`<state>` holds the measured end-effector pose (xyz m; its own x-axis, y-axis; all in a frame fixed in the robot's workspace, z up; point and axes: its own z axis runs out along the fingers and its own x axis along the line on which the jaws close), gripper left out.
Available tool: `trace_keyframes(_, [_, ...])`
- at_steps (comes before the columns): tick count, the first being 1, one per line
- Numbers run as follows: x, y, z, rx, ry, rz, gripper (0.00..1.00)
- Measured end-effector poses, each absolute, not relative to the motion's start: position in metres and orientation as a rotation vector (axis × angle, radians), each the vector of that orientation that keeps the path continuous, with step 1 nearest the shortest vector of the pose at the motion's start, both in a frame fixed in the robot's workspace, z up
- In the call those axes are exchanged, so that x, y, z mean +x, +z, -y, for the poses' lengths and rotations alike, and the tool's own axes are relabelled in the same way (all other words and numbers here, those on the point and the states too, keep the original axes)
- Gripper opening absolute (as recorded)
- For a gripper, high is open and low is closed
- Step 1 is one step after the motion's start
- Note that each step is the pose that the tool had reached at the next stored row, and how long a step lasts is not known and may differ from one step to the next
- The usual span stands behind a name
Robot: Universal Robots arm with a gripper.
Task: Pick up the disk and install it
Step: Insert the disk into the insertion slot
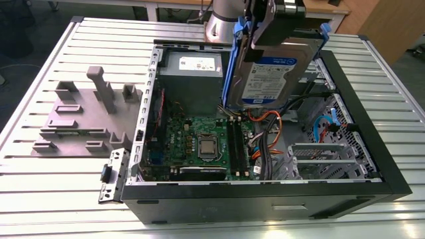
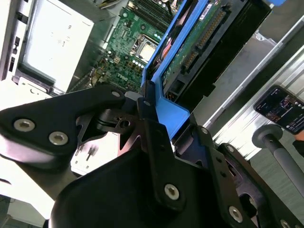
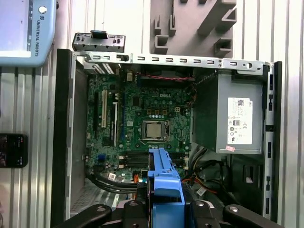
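1. In the exterior view, my hand was clenched on the top edge of the disk, which hung upright in the air above the open computer case. Its white-and-blue label faced the camera, and its blue rail frame ran down the edge on the exterior view's left. The disk's lower end hovered over the orange cables, just beside the grey power supply and apart from the silver cage near the case's black front panel. The green motherboard lay inside the case, and the case rested on the slatted tabletop, with a grey fixture on the exterior view's left
2. In the second wrist view, my fingers pinched the blue rail frame from both sides. The disk showed its green circuit-board side here, tilted out over the motherboard, with the power supply off to one side. A phone sat outside the case
3. In the first wrist view, I looked straight down into the case. The blue rail frame appeared edge-on between my fingers, over the cables at the motherboard's edge and near the processor. The power supply filled one corner, and the phone lay on the tabletop beside the case
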<state>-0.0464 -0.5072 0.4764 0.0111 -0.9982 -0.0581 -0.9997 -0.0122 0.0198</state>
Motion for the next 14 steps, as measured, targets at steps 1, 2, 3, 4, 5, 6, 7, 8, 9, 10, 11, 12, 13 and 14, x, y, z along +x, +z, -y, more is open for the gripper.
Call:
trace_keyframes(1, [-0.0464,0.4763,0.5086,-2.215,0.086,-2.189,0.37])
trace_keyframes(2, [-0.0464,0.4761,0.5098,-2.214,0.086,-2.189,0.37])
trace_keyframes(3, [-0.0465,0.4761,0.5106,-2.214,0.086,-2.189,0.37])
trace_keyframes(4, [-0.0465,0.4761,0.511,-2.214,0.086,-2.189,0.37])
trace_keyframes(5, [-0.0465,0.4761,0.511,-2.214,0.086,-2.189,0.37])
trace_keyframes(6, [-0.0464,0.476,0.5111,-2.214,0.086,-2.189,0.37])
trace_keyframes(7, [-0.0464,0.4761,0.5111,-2.215,0.086,-2.189,0.37])
trace_keyframes(8, [-0.0464,0.476,0.5111,-2.214,0.086,-2.189,0.37])
trace_keyframes(9, [-0.0464,0.476,0.5112,-2.214,0.086,-2.189,0.37])
trace_keyframes(10, [-0.0464,0.476,0.5112,-2.214,0.086,-2.189,0.37])
trace_keyframes(11, [-0.0464,0.476,0.512,-2.215,0.086,-2.189,0.37])
trace_keyframes(12, [-0.0464,0.476,0.5128,-2.214,0.086,-2.189,0.37])
trace_keyframes(13, [-0.0464,0.476,0.5128,-2.214,0.086,-2.189,0.37])
trace_keyframes(14, [-0.0464,0.4761,0.5128,-2.215,0.086,-2.189,0.37])
